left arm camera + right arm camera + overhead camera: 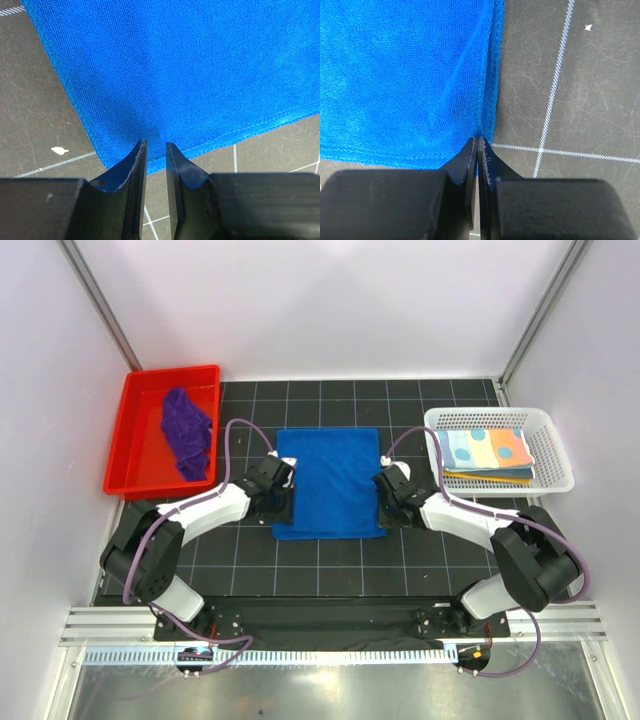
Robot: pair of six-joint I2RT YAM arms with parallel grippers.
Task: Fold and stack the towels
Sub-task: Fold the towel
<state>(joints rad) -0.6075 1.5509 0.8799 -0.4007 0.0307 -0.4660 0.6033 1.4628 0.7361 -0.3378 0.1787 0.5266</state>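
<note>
Currently: blue towel (330,483), flat on tabletop (420,560), lies between both hands, apparently for folding. Right hand (477,145): closed, pinching the hem at its tips, likely to lift it. Left hand (156,150): fingers parted, towel corner just ahead, ungripped.

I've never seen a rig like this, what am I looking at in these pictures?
Two robot arms bolted to a table. One picture looks down from above; the other two come from cameras on the wrists, showing each arm's jaws. A blue towel lies flat between the left arm and right arm. A purple towel sits crumpled in a red tray; a patterned towel lies folded in a white basket. The right jaws are shut on the blue towel's edge; the left jaws stand apart at its opposite edge.
</note>
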